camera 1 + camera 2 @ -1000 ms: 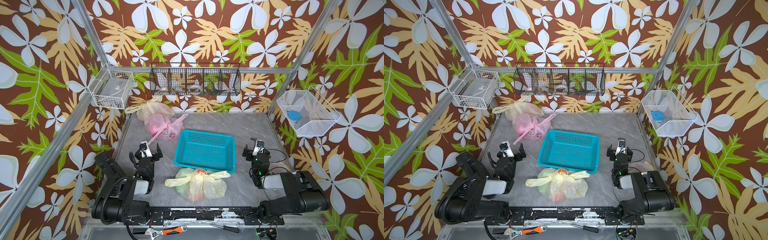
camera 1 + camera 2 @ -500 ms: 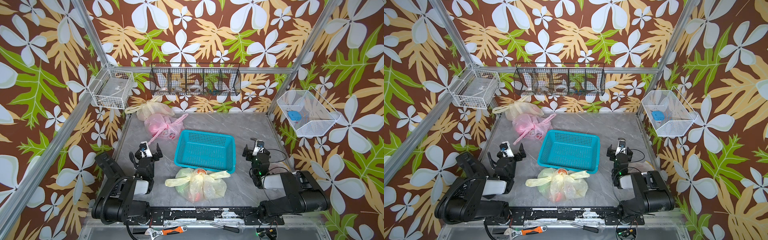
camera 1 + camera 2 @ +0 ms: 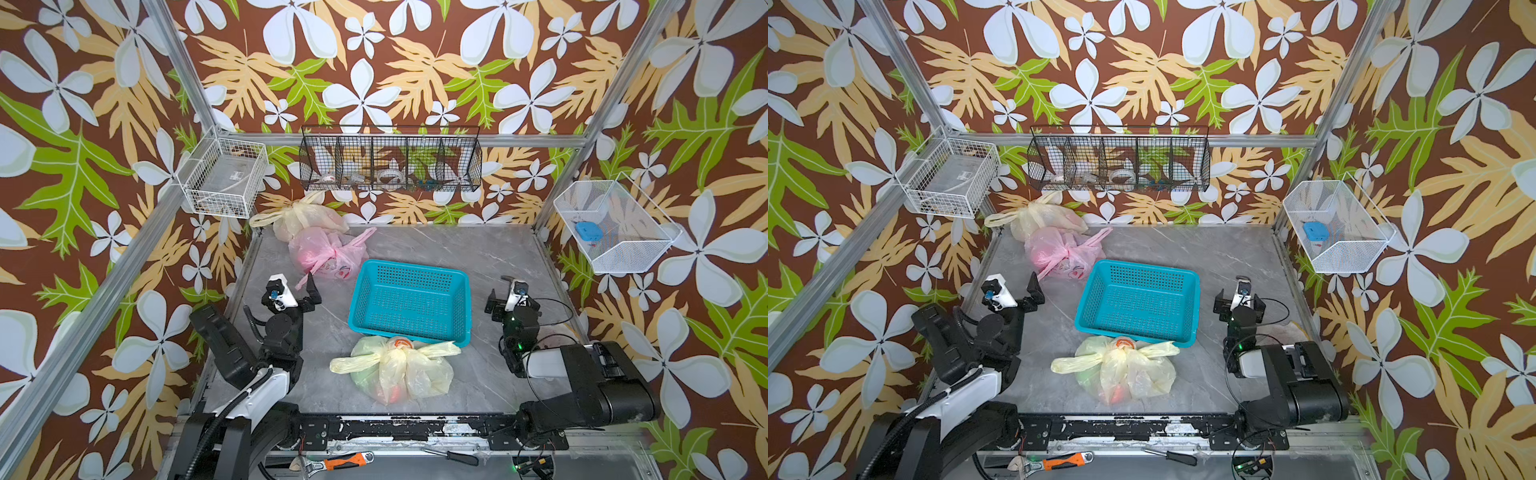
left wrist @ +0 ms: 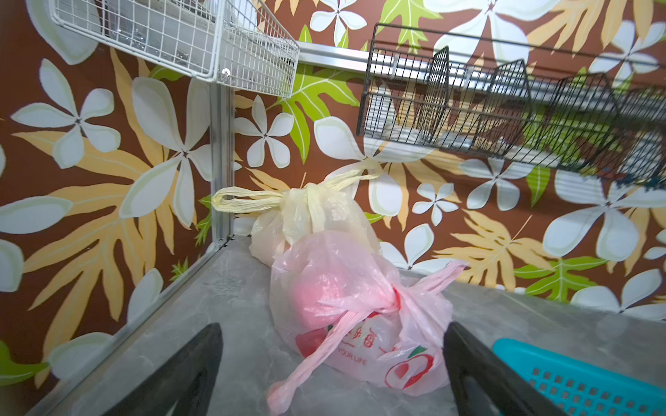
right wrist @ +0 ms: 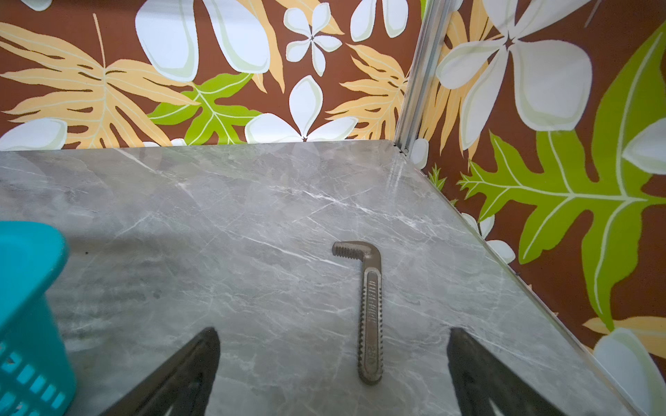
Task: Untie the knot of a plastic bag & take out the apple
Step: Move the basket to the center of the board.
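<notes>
1. Pale yellow translucent plastic bag (image 3: 409,376), knotted. It lies on the grey marble-patterned tabletop (image 3: 478,257) at the near middle, between the two arms. Its far side touches the near wall of item 3. Both top views show it.
2. Knot (image 3: 395,353) on top of the bag, tied, with a twisted handle trailing out to each side. A reddish shape (image 3: 392,390) and a greenish one show through the film. The apple cannot be singled out.
3. Teal perforated plastic basket (image 3: 415,268), rectangular, at the table's centre.
4. Left gripper (image 4: 332,326): fingers spread wide, grasping nothing, pointed at item 6 and apart from it.
5. Right gripper (image 5: 332,329): fingers spread wide, grasping nothing, beside the basket's right edge.
6. Pink knotted plastic bag (image 4: 342,288) with red print, in the far left corner, leaning against a second pale yellow knotted bag (image 4: 310,216) behind it.
7. Grey metal L-shaped toothed bar (image 5: 371,309), flat on the table ahead of the right gripper, untouched.
8. Orange-gripped adjustable spanner (image 3: 336,461) and black-handled screwdriver (image 3: 453,457), on the front ledge.
</notes>
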